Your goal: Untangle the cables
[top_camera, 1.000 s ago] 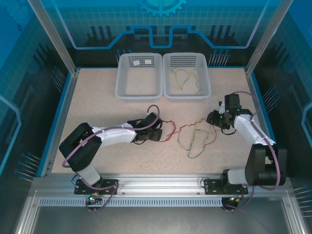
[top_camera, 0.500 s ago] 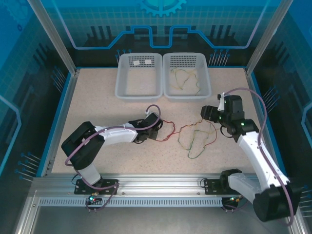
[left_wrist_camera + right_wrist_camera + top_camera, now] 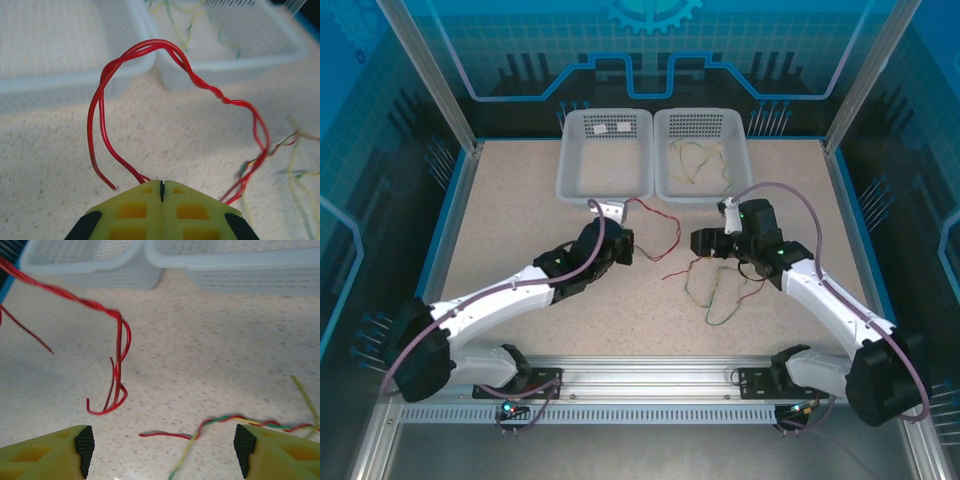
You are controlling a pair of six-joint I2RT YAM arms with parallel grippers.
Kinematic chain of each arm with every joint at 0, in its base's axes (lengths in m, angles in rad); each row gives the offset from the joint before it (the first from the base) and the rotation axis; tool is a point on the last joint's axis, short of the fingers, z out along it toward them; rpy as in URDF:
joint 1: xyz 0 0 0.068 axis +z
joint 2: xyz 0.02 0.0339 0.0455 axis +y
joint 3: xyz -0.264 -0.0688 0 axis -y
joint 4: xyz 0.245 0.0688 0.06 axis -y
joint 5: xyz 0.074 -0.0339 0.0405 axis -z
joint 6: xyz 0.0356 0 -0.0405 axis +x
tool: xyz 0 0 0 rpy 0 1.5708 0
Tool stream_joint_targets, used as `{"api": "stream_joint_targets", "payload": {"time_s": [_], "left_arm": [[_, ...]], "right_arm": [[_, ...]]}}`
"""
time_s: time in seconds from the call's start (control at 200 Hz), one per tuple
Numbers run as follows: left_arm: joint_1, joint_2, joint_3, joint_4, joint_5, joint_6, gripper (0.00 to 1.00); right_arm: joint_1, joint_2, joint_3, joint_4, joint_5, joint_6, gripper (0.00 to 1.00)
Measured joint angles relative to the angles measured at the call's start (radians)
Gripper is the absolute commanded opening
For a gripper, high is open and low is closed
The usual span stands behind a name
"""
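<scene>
1. Speckled surface (image 3: 510, 210) lies inside a blue-walled cell, with the left basket (image 3: 565, 165) and right basket (image 3: 746, 165) at its far edge. A few loose cables (image 3: 695, 160) already lie in the right one.
2. Both arms have come in from where they sat a second ago. The left has stretched forward toward the baskets, and the right has swung from the right edge to the middle.
3. My left gripper (image 3: 161, 187) has closed on the red cable (image 3: 155, 45) and raised it, so a loop stands up off the surface in front of the baskets.
4. My right gripper (image 3: 164, 452) has widened and hangs open and empty over the rest of the tangle.
5. I judge the red cable free: its far end hangs clear of the green-yellow strand (image 3: 220, 419) on the surface.
6. Room is tight ahead of the left gripper, with the basket walls near, and the two grippers are close together. The left half and near strip of the surface are open for pulling away.
</scene>
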Motion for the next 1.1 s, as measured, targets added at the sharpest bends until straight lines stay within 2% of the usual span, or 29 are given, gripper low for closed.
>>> {"api": "stream_joint_targets", "payload": {"time_s": [0.15,0.22,0.39,0.46,0.515,0.585,0.615,0.655,0.785,0.91,1.101], "left_arm": [[0.007,-0.047,-0.002,0.033,0.036,0.015,0.00],[0.018,-0.063,-0.005,0.040,0.053,0.015,0.00],[0.040,-0.087,-0.015,0.051,0.088,0.014,0.00],[0.045,-0.087,-0.015,0.056,0.097,0.014,0.00],[0.046,-0.087,-0.015,0.058,0.101,0.014,0.00],[0.047,-0.088,-0.015,0.058,0.109,0.014,0.00],[0.048,-0.087,-0.015,0.058,0.111,0.014,0.00],[0.048,-0.088,-0.015,0.058,0.115,0.014,0.00],[0.051,-0.088,-0.019,0.061,0.118,0.014,0.00],[0.054,-0.090,-0.028,0.065,0.118,0.014,0.00],[0.055,-0.092,-0.042,0.066,0.118,0.011,0.00]], "right_arm": [[0.003,0.011,-0.007,0.083,-0.051,0.000,0.75],[0.004,0.010,-0.031,0.134,-0.069,-0.004,0.65],[0.005,0.018,-0.076,0.228,-0.141,0.002,0.50],[0.006,0.027,-0.082,0.258,-0.167,-0.001,0.41],[0.006,0.032,-0.083,0.272,-0.184,0.003,0.38],[0.008,0.032,-0.084,0.291,-0.206,0.000,0.20],[0.008,0.032,-0.086,0.303,-0.215,0.000,0.16],[0.010,0.031,-0.089,0.316,-0.229,-0.005,0.19],[0.012,0.003,-0.124,0.343,-0.243,0.004,0.41],[0.012,-0.062,-0.201,0.394,-0.246,0.032,0.46],[0.012,-0.090,-0.280,0.463,-0.299,0.091,0.46]]}}
